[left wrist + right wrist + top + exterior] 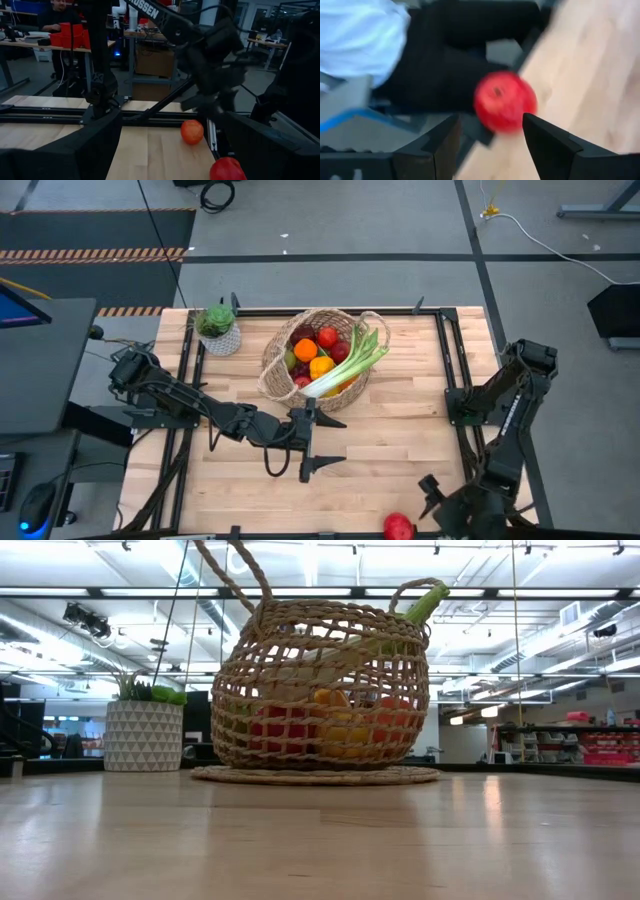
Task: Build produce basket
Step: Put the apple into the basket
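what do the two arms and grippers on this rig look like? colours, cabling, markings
Both arms are matte black with jointed links. The left arm carries loose black cables looping along it, ending in a left gripper with two flat, angular black fingers. The right gripper has the same black wedge-shaped fingers. The right arm's link bears white "TROSSEN" lettering, partly cut off.

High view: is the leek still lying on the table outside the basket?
No. The leek lies across the top of the basket, resting on the fruit inside.
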Controlling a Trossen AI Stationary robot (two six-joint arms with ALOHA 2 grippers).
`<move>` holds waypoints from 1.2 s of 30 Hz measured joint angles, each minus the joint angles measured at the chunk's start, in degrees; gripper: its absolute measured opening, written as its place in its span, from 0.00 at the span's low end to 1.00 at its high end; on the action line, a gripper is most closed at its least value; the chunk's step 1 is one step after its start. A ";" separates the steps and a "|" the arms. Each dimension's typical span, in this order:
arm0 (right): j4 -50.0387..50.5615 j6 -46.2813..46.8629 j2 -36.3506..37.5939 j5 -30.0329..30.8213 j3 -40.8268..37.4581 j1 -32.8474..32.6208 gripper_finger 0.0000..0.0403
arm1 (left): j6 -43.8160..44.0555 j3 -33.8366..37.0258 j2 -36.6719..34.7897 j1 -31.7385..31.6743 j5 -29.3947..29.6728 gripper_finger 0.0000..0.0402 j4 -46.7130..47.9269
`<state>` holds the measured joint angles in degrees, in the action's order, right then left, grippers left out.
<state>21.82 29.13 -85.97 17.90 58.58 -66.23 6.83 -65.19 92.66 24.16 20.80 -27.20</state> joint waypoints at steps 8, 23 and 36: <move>-9.84 -2.38 -0.17 -5.82 0.55 -1.99 0.54 | 0.02 0.00 0.00 0.02 0.00 0.88 0.00; -16.86 0.04 -10.47 -6.00 0.55 -2.01 0.51 | 3.42 0.00 0.11 0.80 0.00 0.88 -0.05; -25.31 -1.10 -18.47 -6.53 0.51 -1.46 0.51 | 6.51 0.02 3.03 3.31 4.13 0.88 -3.31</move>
<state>-3.50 28.03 -104.45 11.37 59.09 -67.68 13.34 -65.17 95.70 27.47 24.93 -30.51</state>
